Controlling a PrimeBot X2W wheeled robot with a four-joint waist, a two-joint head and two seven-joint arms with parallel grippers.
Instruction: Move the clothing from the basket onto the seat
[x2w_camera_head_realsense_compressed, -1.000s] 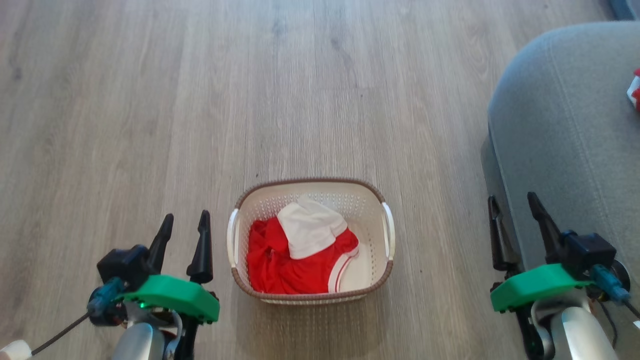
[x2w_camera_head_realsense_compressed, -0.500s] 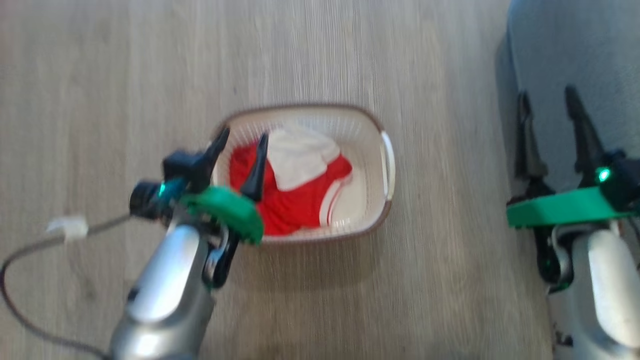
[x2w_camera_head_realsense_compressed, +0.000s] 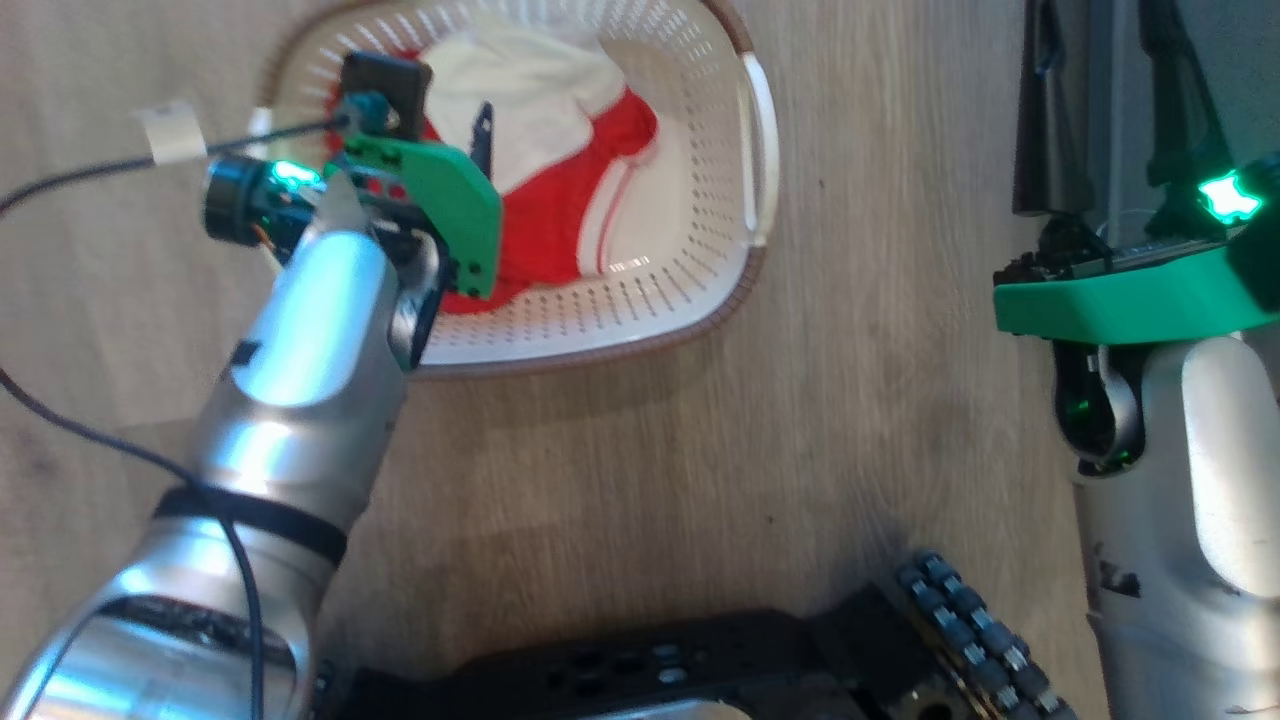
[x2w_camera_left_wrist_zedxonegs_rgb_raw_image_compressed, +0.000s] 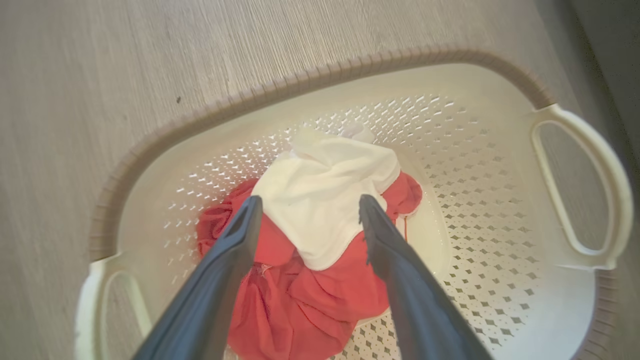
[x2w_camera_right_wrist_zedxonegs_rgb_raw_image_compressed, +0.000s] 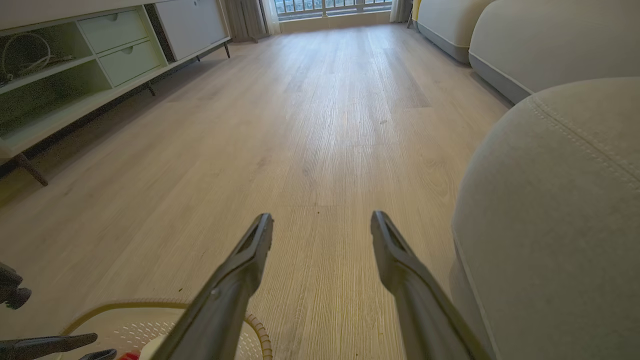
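The cream basket (x2w_camera_head_realsense_compressed: 600, 340) stands on the wood floor, and the red clothing (x2w_camera_head_realsense_compressed: 560, 210) with a white piece on top lies inside it. My left arm reaches over the basket's near left rim. In the left wrist view the left gripper (x2w_camera_left_wrist_zedxonegs_rgb_raw_image_compressed: 307, 200) is open just above the clothing (x2w_camera_left_wrist_zedxonegs_rgb_raw_image_compressed: 320, 295), its fingers straddling the white piece (x2w_camera_left_wrist_zedxonegs_rgb_raw_image_compressed: 325, 170) inside the basket (x2w_camera_left_wrist_zedxonegs_rgb_raw_image_compressed: 300, 85); I cannot tell if they touch the fabric. My right gripper (x2w_camera_right_wrist_zedxonegs_rgb_raw_image_compressed: 321, 217) is open and empty above the floor, close beside the grey seat (x2w_camera_right_wrist_zedxonegs_rgb_raw_image_compressed: 550, 200). The seat's edge (x2w_camera_head_realsense_compressed: 1250, 60) shows at the head view's top right.
My own black base (x2w_camera_head_realsense_compressed: 700, 660) lies along the bottom of the head view. A low cabinet with drawers (x2w_camera_right_wrist_zedxonegs_rgb_raw_image_compressed: 100, 55) lines the far left of the room, and more grey seating (x2w_camera_right_wrist_zedxonegs_rgb_raw_image_compressed: 500, 30) stands farther back on the right. Bare wood floor lies between basket and seat.
The head camera has tipped down toward my base. My left arm has swung from beside the basket to over it and down toward the clothing. The right gripper stays open beside the seat.
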